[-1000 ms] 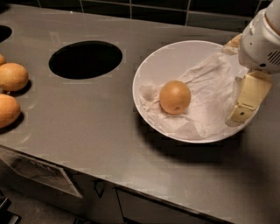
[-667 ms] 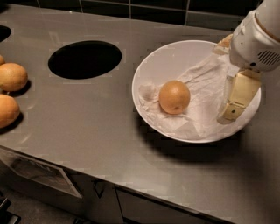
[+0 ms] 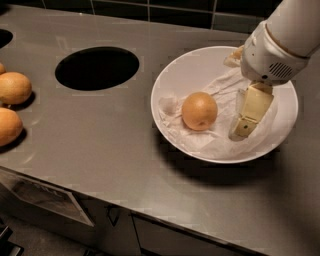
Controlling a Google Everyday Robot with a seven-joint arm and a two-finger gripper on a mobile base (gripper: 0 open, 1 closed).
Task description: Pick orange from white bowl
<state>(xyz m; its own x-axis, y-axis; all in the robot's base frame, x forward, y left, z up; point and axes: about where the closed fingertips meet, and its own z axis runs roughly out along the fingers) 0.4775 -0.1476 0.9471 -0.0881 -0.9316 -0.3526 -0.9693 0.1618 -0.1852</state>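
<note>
Gripper [image 3: 244, 121] is seen held above the white bowl [image 3: 196, 64], over its right half, tip above the crumpled paper [image 3: 216, 141]. It is spread open, and nothing is seen held in it.

The orange [image 3: 199, 110] is found just left of the gripper, apart from it, resting on the paper near the bowl's middle. It is near-round, so no long axis is made out (stem end not identified).

The bowl is lined with the paper and holds the one orange. It is set on the grey counter [image 3: 105, 140], right of a round dark hole [image 3: 97, 68].

Three other fruits [image 3: 14, 88] are noted at the counter's left edge, well apart from the bowl. Bare counter is seen between hole and front edge; a dark tiled wall [image 3: 150, 8] lies behind.
</note>
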